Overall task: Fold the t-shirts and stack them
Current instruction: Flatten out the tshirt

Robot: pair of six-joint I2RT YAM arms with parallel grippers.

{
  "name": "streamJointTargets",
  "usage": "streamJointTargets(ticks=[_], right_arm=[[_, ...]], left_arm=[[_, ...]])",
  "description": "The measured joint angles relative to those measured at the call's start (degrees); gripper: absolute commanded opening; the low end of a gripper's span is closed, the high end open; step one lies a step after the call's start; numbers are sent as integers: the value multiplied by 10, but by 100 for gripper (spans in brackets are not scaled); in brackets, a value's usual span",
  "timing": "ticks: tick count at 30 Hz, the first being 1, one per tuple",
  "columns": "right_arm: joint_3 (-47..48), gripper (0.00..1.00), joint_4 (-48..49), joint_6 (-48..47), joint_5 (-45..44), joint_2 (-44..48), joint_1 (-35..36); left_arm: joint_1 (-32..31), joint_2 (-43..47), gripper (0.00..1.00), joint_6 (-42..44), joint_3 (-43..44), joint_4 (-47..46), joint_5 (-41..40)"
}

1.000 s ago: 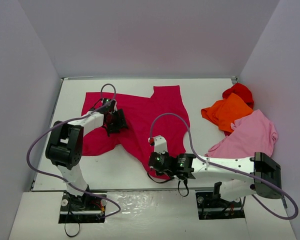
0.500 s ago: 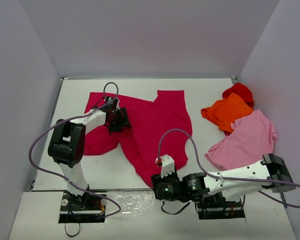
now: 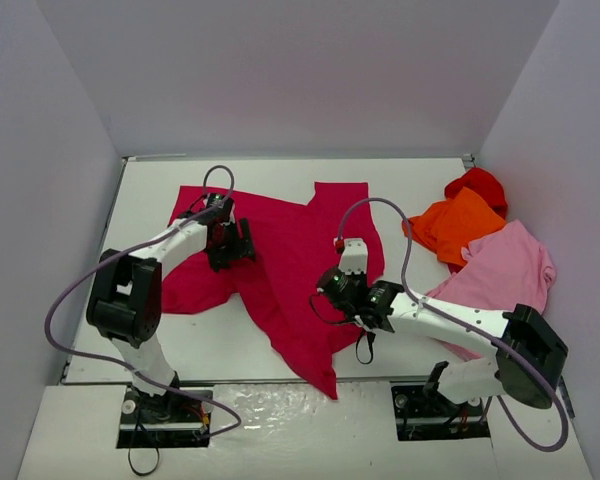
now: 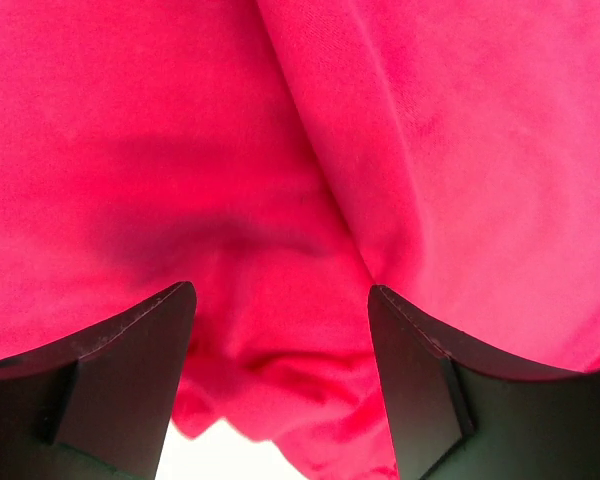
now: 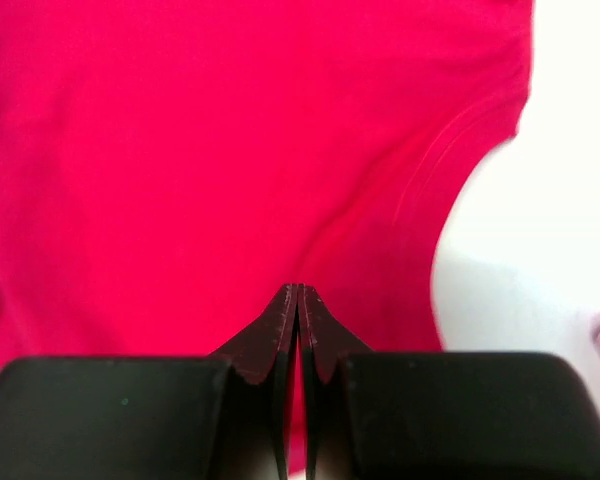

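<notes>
We've got the crimson shirt (image 3: 290,240) crumpled left of centre on the tabletop, its long axis running from far-left to a tail pointing at the near edge. The left gripper (image 4: 280,292) has its fingers apart over a fold. The right gripper (image 5: 298,290) has its fingers pressed together above the cloth.

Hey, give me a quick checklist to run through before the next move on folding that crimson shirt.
1. Left end effector open above crimson shirt: ok.
2. Right end effector shut: ok.
3. Shirt pinched in it: cannot tell.
4. Crimson shirt flat: not ok, creased.
5. Orange shirt, pink shirt, red shirt clear of it: ok.
</notes>
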State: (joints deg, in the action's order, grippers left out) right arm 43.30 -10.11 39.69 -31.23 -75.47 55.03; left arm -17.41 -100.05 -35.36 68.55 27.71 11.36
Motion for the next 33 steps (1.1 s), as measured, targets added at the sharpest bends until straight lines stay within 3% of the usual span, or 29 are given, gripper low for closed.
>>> streamJointTargets(ticks=[6,9,13,33], right_arm=[[4,0,66,-86,55,-79,-95],[14,0,85,-116,82,-120,-115],[40,0,113,-143,111,-165,-128],[66,0,143,-193,172,-218,-190]], left_arm=[[0,58,66,8,-6,43,-25],[0,83,55,9,-23,56,-38],[0,98,0,4,-54,63,-52],[0,-25,0,-8,-28,77,-78]])
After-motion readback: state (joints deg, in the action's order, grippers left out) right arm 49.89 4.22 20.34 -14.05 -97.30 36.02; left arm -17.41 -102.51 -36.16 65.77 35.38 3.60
